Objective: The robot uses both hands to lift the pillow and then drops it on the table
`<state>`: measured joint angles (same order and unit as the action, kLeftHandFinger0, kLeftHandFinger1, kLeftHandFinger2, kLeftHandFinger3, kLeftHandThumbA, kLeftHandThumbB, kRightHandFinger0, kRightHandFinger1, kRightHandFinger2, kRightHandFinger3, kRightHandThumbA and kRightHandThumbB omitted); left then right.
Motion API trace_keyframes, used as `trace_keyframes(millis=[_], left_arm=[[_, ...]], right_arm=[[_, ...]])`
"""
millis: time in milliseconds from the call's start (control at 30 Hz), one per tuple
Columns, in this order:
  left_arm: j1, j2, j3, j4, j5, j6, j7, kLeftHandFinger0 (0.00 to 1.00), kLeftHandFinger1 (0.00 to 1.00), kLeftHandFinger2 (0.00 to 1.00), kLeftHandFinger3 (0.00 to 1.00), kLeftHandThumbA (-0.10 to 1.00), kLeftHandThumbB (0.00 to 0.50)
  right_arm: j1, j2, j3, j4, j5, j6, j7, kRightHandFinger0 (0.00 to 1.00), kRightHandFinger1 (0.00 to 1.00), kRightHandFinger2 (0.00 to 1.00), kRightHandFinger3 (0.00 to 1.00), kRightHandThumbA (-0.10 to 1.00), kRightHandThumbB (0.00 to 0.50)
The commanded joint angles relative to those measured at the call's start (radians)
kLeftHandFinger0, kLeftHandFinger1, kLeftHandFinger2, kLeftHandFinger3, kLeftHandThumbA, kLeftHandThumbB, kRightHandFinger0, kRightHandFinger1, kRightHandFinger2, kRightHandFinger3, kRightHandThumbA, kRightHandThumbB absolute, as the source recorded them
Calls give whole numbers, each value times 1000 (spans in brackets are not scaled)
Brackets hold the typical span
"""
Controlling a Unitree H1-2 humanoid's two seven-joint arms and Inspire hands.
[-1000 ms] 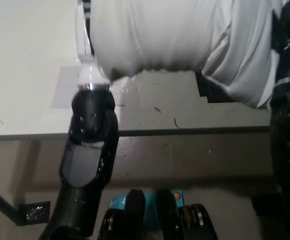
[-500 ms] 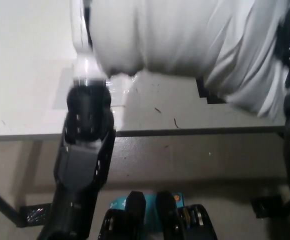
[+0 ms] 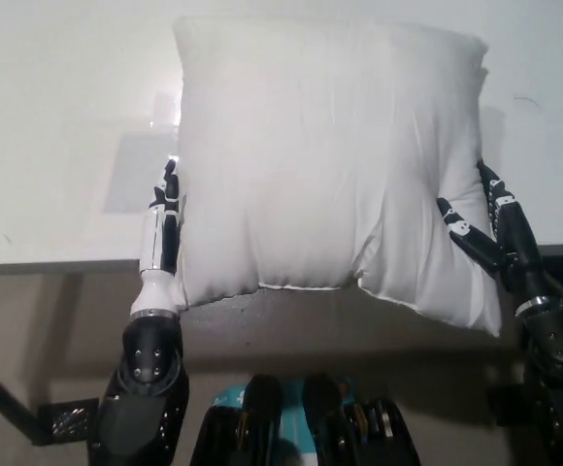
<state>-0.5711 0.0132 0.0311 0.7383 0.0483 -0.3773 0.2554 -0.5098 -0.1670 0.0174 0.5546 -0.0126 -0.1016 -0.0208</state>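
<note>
Nearest: grey floor below the desk's front edge, with one small dark bracket [image 3: 65, 416] at a black leg. Beside one white pillow [image 3: 320, 165] on either side: left hand [image 3: 163, 233], right hand [image 3: 490, 233], fingers straight. Pillow over the front edge of the pale desk [image 3: 58, 126], lower corners hanging past it. Farther back: one faint grey rectangle [image 3: 136, 173] on the desktop.

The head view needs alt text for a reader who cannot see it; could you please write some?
A white pillow rests between the robot's white left hand and black right hand on a pale table. Its lower edge overhangs the table's near edge.
</note>
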Motion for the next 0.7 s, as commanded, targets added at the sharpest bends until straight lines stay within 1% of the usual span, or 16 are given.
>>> trace_keyframes(millis=[0,33,100,133,167,233,300,333,400,467,500,533,567,600,633,667], left_arm=[[-22,13,11,44,-23,-51,-33,1000,1000,1000,1000,1000,132],[-15,17,9,22,-17,-52,-36,1000,1000,1000,1000,1000,137],[-8,23,8,-9,-12,-51,-43,1000,1000,1000,1000,1000,152],[2,27,2,-38,3,-43,-40,1000,1000,1000,1000,1000,121],[16,29,-1,-67,10,-36,-42,1000,1000,1000,1000,1000,112],[49,37,-6,-134,36,-68,-32,1000,1000,1000,1000,1000,104],[71,39,-6,-188,42,-62,-30,1000,1000,1000,1000,1000,122],[77,41,-6,-205,46,-70,-28,1000,1000,1000,1000,1000,106],[117,55,-5,-311,64,-85,-23,1000,1000,1000,1000,1000,83],[162,80,-3,-469,88,-93,-11,1000,1000,1000,1000,1000,73],[169,76,7,-508,72,-93,-13,1000,1000,1000,1000,1000,107],[186,87,12,-568,93,-93,2,1000,1000,1000,1000,1000,138],[203,103,11,-618,113,-93,7,1000,1000,1000,1000,1000,149],[212,111,12,-641,121,-93,7,1000,1000,1000,1000,1000,151],[243,139,13,-689,118,-93,13,1000,1000,1000,1000,1000,137],[246,142,12,-695,117,-93,14,1000,1000,1000,1000,1000,137]], right_arm=[[-34,-2,9,46,11,-38,57,1000,1000,1000,1000,1000,304],[-36,-6,11,51,10,-36,62,1000,1000,1000,1000,1000,281],[-44,-12,9,55,14,-33,68,1000,1000,1000,1000,1000,280],[-44,-16,9,50,13,-29,69,1000,1000,1000,1000,1000,291],[-42,-20,6,41,20,-27,76,1000,1000,1000,1000,1000,339],[-16,-35,4,-55,13,13,75,1000,1000,1000,1000,1000,324],[1,-45,2,-114,4,17,68,1000,1000,1000,1000,1000,315],[8,-49,0,-138,0,16,66,1000,1000,1000,1000,1000,283],[41,-70,-8,-256,-21,8,52,1000,1000,1000,1000,1000,264],[80,-115,-28,-430,-59,-15,35,1000,1000,1000,1000,1000,299],[94,-131,-39,-494,-80,-14,25,1000,1000,1000,1000,1000,317],[115,-159,-53,-584,-93,2,31,1000,1000,1000,1000,1000,299],[134,-180,-67,-653,-100,11,37,1000,1000,1000,1000,1000,269],[143,-190,-73,-683,-107,15,38,1000,1000,1000,1000,1000,265],[185,-216,-102,-774,-59,18,60,1000,1000,1000,1000,1000,292],[190,-220,-104,-786,-53,20,61,1000,1000,1000,1000,1000,293]])
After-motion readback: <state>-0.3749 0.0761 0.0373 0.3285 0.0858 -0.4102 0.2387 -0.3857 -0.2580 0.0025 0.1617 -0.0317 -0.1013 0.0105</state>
